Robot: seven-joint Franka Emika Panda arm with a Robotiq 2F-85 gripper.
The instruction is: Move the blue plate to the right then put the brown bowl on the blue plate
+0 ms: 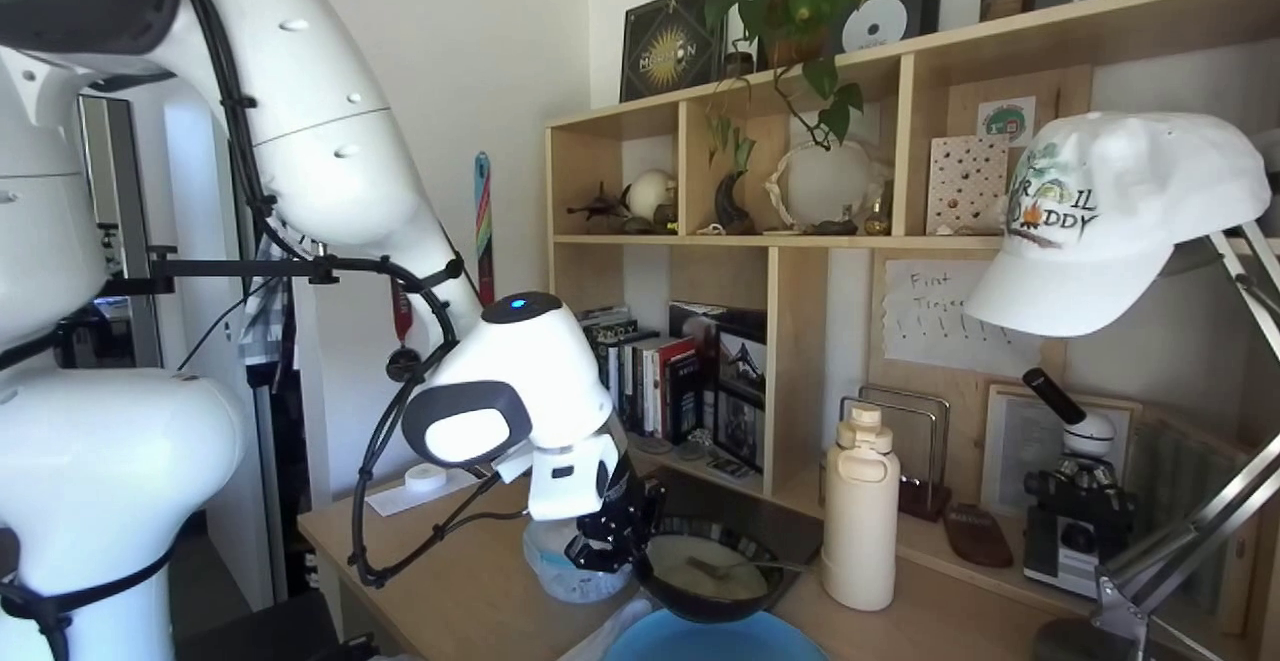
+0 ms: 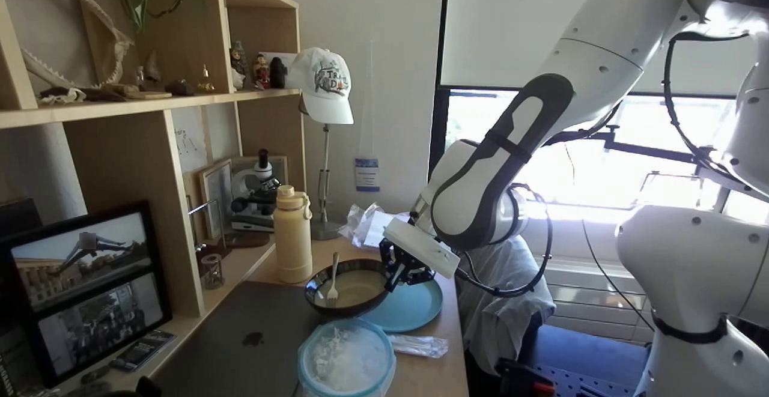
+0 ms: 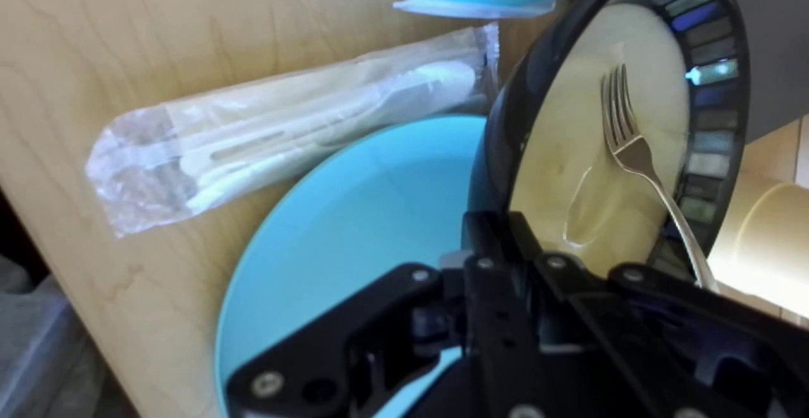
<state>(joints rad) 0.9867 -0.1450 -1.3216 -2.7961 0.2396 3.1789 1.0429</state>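
The brown bowl (image 1: 705,605) is nearly black, with a pale inside and a fork (image 3: 635,152) in it. It also shows in an exterior view (image 2: 345,312) and the wrist view (image 3: 505,130). My gripper (image 3: 496,231) is shut on the bowl's rim, one finger inside and one outside; fingertips show in both exterior views (image 1: 640,553) (image 2: 390,283). The blue plate (image 3: 354,215) lies flat on the table, partly beneath the gripper and bowl edge. It shows in both exterior views (image 1: 715,641) (image 2: 411,310). The bowl overlaps the plate's edge; whether they touch I cannot tell.
A pale-blue translucent bowl (image 2: 348,358) with a lid stands beside the brown bowl and plate. A wrapped cutlery packet (image 3: 316,121) lies along the plate. A cream bottle (image 1: 860,531) stands near the bowl. A dark laptop (image 2: 258,331) lies by the shelf.
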